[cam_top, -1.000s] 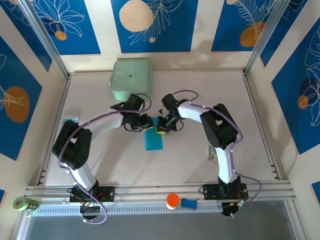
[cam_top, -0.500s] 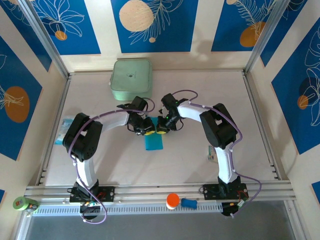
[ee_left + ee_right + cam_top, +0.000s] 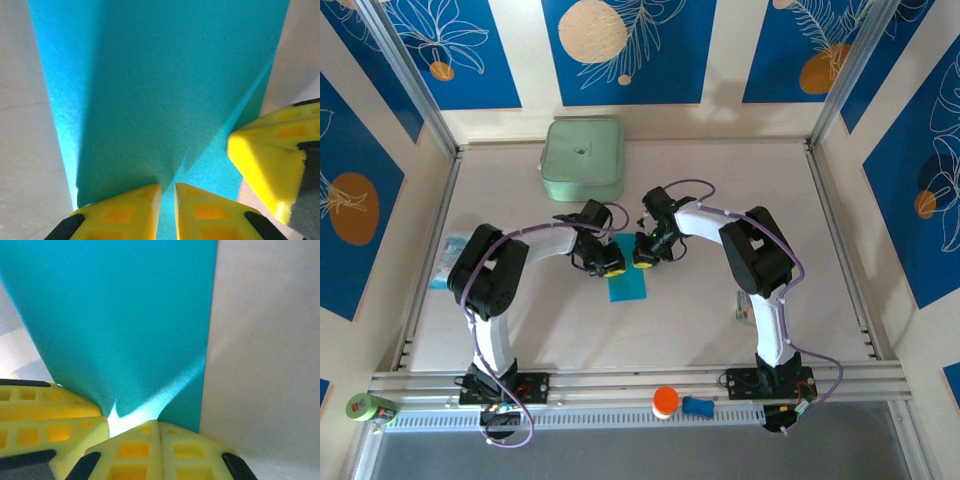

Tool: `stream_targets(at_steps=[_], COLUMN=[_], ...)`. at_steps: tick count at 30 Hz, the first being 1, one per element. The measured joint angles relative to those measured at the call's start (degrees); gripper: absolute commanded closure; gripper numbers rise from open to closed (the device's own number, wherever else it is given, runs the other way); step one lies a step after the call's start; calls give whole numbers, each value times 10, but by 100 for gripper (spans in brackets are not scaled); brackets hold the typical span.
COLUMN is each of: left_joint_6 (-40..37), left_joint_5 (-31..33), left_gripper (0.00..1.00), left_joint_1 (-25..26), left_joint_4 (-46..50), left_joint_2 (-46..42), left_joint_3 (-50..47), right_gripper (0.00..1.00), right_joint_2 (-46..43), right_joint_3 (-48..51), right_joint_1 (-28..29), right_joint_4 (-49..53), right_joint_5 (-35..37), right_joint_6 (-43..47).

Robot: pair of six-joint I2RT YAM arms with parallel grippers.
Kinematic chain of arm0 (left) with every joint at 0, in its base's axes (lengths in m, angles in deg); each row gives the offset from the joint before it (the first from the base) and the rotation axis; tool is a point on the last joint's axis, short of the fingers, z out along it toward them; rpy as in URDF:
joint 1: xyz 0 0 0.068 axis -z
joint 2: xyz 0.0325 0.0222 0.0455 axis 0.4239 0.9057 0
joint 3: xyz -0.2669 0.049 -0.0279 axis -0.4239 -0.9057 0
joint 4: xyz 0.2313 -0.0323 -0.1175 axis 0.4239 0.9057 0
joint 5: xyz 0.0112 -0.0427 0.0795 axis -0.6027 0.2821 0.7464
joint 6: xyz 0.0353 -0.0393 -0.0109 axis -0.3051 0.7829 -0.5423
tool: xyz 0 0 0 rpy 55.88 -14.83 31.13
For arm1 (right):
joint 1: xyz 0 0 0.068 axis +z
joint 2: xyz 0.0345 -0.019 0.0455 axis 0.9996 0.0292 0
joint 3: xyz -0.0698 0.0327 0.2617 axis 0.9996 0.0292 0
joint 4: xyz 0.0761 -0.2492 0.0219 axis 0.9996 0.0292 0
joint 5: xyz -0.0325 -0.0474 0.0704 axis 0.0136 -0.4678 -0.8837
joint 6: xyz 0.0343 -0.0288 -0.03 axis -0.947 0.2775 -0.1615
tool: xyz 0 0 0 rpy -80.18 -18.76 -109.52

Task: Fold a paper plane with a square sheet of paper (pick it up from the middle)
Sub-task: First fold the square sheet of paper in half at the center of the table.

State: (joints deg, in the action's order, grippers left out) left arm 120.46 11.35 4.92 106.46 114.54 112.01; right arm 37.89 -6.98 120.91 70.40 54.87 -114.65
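The square sheet of paper [image 3: 627, 286], cyan-blue and folded into a narrow strip, lies mid-table. Both grippers are close together at its middle. My left gripper [image 3: 611, 267] has its yellow fingers almost together in the left wrist view [image 3: 168, 188], and a raised crease of the paper [image 3: 150, 90] runs into the narrow gap. My right gripper [image 3: 642, 261] is shut, fingers pressed together [image 3: 159, 423], its tips touching the paper [image 3: 110, 315] where a lifted ridge ends. I cannot tell if it pinches a layer. Its fingers [image 3: 267, 160] sit on the strip's right edge.
A pale green box [image 3: 582, 160] stands at the back left. Small packets lie at the left edge [image 3: 448, 262] and beside the right arm [image 3: 741, 305]. An orange cap [image 3: 665, 402] and a green roll [image 3: 365, 408] sit on the near rail.
The left arm swung inward and its gripper came down onto the strip's middle beside the right gripper, its fingers narrowing. The right gripper stayed put.
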Motion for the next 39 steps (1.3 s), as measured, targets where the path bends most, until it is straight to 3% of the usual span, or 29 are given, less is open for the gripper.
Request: stream_targets(at_steps=[7,13,20,28,39], left_joint_6=[-31,-47,-21,32,29], left_joint_5=[-40,-35,-34,-31,8], left_gripper=[80,80,82,82,82], left_joint_1=[-30,-63,-59,-17,-47], left_joint_4=[-52,-53,-76,-146,-148], left_joint_2=[-21,-71,-111,-46,-46], left_joint_3=[-52,-107,-118,-70,-98], right_gripper=[97,97,97,98,98], right_joint_2=[1,4,7,10,22], right_joint_3=[-1,-8,-15,-21,-41], right_joint_1=[-1,-2,-2,-2,-5], right_joint_4=[2,10,19,26,51], right_joint_5=[0,4,6,6,6], right_joint_6=[9,19,25,26,55])
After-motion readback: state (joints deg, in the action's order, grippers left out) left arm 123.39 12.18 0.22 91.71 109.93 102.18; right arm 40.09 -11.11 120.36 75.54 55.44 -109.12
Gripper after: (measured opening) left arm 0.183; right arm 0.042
